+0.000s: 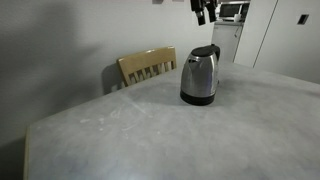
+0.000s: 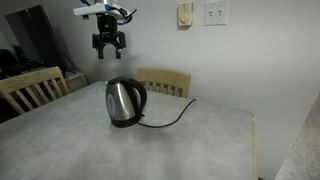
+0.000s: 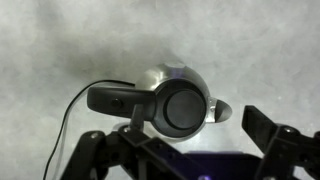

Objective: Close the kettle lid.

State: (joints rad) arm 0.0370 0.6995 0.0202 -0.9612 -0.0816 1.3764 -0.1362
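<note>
The steel kettle (image 1: 199,80) with black base and handle stands on the grey table (image 1: 150,130), also in the exterior view (image 2: 124,103). Its round black lid (image 1: 206,50) sits at the top and looks closed. In the wrist view I look straight down on the kettle (image 3: 172,73) and the lid (image 3: 183,106), handle to the left, spout to the right. My gripper (image 2: 108,46) hangs open and empty well above the kettle, touching nothing. It shows at the top edge of an exterior view (image 1: 203,14) and in the wrist view (image 3: 180,140).
A black power cord (image 2: 170,120) runs from the kettle base across the table. Wooden chairs stand at the table's edges (image 1: 146,67), (image 2: 165,81), (image 2: 30,88). Wall switches (image 2: 215,12) are behind. White cabinets with a microwave (image 1: 232,12) stand at the back.
</note>
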